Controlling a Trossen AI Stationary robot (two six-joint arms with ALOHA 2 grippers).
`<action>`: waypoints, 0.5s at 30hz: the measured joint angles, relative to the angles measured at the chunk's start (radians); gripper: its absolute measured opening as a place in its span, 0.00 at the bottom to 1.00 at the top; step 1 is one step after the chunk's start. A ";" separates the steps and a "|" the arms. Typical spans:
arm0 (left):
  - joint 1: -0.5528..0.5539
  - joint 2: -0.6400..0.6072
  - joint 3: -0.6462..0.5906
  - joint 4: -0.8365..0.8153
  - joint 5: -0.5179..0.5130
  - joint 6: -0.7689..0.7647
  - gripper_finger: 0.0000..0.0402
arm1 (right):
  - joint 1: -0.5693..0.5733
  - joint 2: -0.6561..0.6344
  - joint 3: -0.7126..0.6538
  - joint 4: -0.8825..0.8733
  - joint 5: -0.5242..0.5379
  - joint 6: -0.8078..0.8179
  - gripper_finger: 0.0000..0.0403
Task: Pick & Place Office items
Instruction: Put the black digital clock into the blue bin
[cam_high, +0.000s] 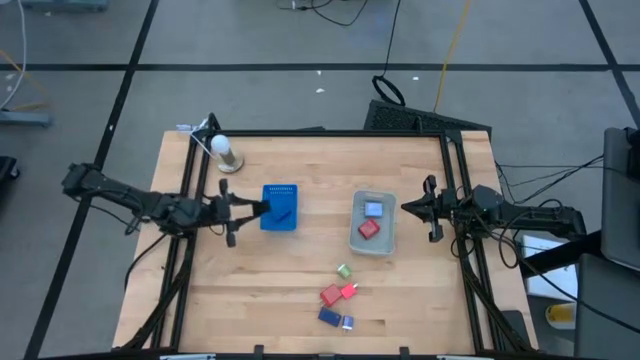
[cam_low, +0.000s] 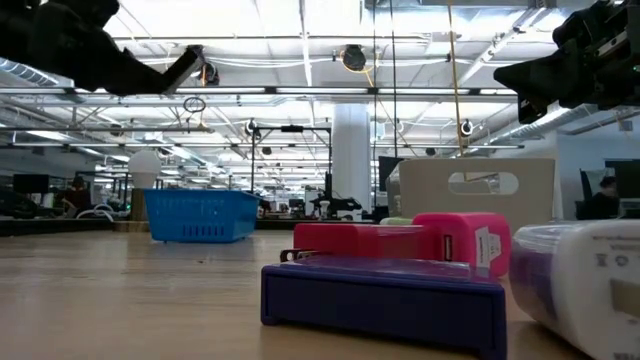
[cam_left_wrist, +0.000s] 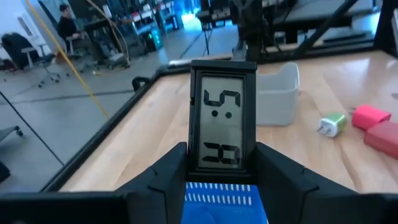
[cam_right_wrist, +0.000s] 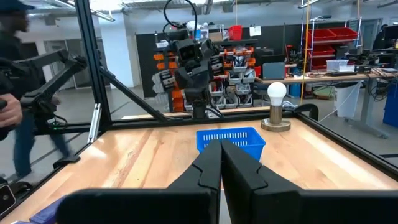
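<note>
Clock (cam_left_wrist: 222, 130), a small digital one, is pinched upright between the half-parted fingers of the left hand (cam_left_wrist: 221, 163), apparently just above the blue basket (cam_high: 279, 208), so lower it squarely before letting go, while the right hand (cam_high: 418, 208) waits closed beside the grey bin (cam_high: 374, 240).

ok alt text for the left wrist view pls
The left gripper holds a small black digital clock upright between its fingers, directly above the blue basket. Beyond it on the wooden table sit a grey bin, a green plug and pink and red items.
</note>
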 joint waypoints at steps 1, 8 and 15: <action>-0.002 -0.011 -0.012 0.017 -0.002 0.009 0.40 | 0.000 0.000 0.000 0.000 0.000 0.000 0.01; -0.001 -0.080 -0.067 0.074 -0.006 0.024 0.39 | 0.000 0.000 0.000 -0.001 0.000 0.002 0.01; -0.001 -0.153 -0.094 0.069 -0.009 0.028 0.39 | 0.000 0.000 0.000 -0.001 -0.001 0.003 0.01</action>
